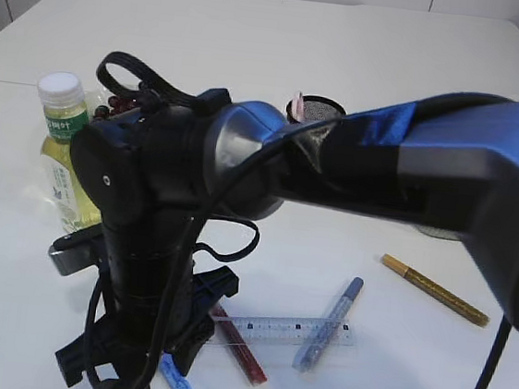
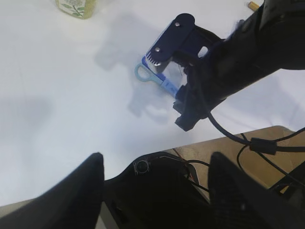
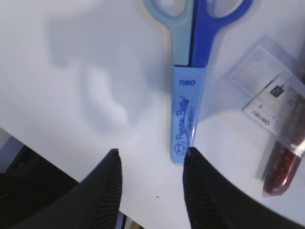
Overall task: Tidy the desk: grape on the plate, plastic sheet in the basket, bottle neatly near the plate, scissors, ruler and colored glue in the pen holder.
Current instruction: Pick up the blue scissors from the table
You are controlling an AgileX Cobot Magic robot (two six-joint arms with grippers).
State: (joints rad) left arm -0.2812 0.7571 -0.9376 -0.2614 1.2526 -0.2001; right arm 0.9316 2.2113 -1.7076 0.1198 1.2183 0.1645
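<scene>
The scissors (image 3: 188, 95), blue-handled with a light blue sheath, lie flat on the white table. My right gripper (image 3: 151, 164) hovers open just past the sheath tip, its right finger (image 3: 205, 191) at that tip and nothing between the pads. The clear ruler (image 1: 292, 330) lies beside a blue glue pen (image 1: 330, 323) and a red one (image 1: 239, 346). The bottle (image 1: 61, 137) stands at the left with dark grapes (image 1: 121, 101) behind it. The mesh pen holder (image 1: 320, 108) shows behind the arm. My left gripper (image 2: 155, 191) is open and empty, back near the table edge. Plate and basket are mostly hidden by the arm, and the plastic sheet is out of view.
A gold pen (image 1: 435, 289) lies to the right on the table. The right arm (image 1: 411, 164) stretches across the middle of the exterior view and hides much behind it. The table's front edge (image 2: 224, 140) runs just ahead of the left gripper.
</scene>
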